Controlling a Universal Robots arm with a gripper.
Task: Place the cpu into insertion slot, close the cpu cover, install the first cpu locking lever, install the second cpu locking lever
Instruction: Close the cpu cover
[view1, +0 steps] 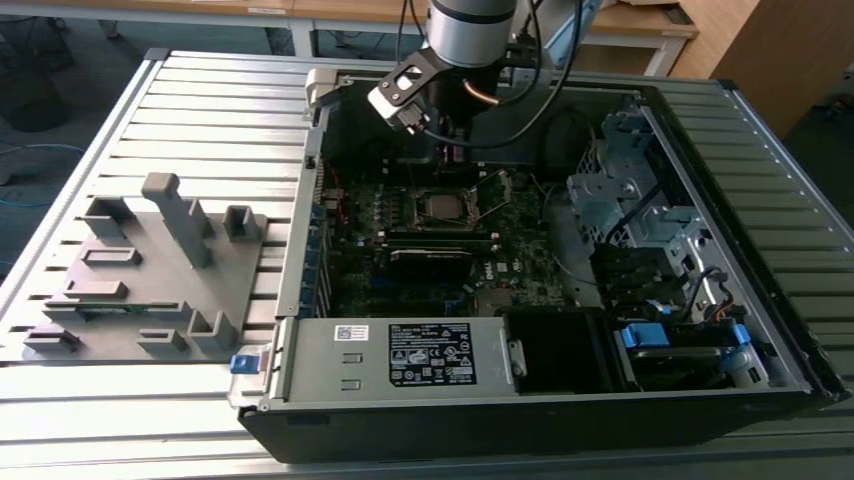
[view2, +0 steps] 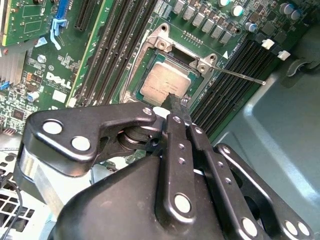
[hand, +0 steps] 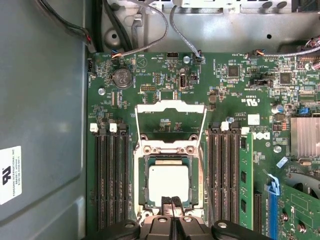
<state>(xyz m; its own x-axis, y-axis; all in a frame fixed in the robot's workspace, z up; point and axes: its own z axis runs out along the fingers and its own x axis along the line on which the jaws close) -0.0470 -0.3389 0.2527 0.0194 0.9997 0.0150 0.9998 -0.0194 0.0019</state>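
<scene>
The cpu lies flat in the insertion slot, its dull silver top showing in both wrist views. The cpu cover, a thin metal frame with a cut-out middle, is swung open on the side of the slot away from my fingers. A thin locking lever sticks out unlatched beside the slot. My gripper hovers over the chip's near edge, fingers shut together with nothing between them. In the exterior view the arm hangs over the back of the case, above the slot.
Long black memory slots flank the socket on both sides. A green card, a heatsink and cables lie around it. The case holds a drive cage and power supply. A grey fixture sits at the exterior view's left.
</scene>
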